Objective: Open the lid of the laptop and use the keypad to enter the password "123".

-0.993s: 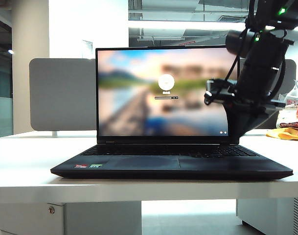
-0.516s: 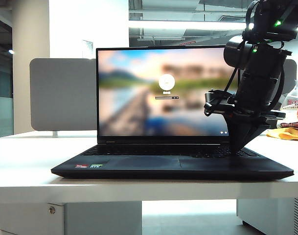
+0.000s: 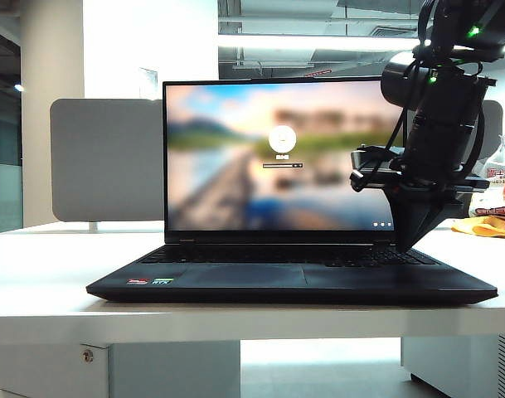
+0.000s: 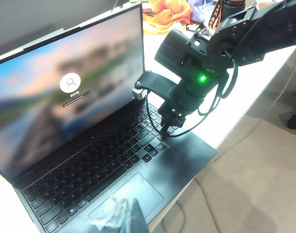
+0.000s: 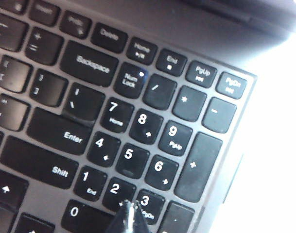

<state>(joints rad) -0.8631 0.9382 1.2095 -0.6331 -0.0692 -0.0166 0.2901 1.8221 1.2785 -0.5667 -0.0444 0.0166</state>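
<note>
The laptop (image 3: 235,280) stands on the white table with its lid (image 3: 227,157) upright and a login screen lit. My right gripper (image 3: 399,247) points down at the right end of the keypad (image 3: 318,255). In the right wrist view it (image 5: 130,208) is shut, and its tip sits over the gap between keys 2 (image 5: 116,189) and 3 (image 5: 148,199) of the number block. Whether it touches a key I cannot tell. My left gripper (image 4: 124,216) is shut and empty, held high, clear of the laptop.
A grey divider board (image 3: 103,162) stands behind the laptop. Orange cloth and bags (image 3: 488,222) lie on the table (image 3: 36,274) at the back right. The table's edge runs close by the laptop's front edge, with floor beyond.
My right gripper has straightened to point more steeply down and shifted slightly right over the number keys. The laptop and lid have not moved.
</note>
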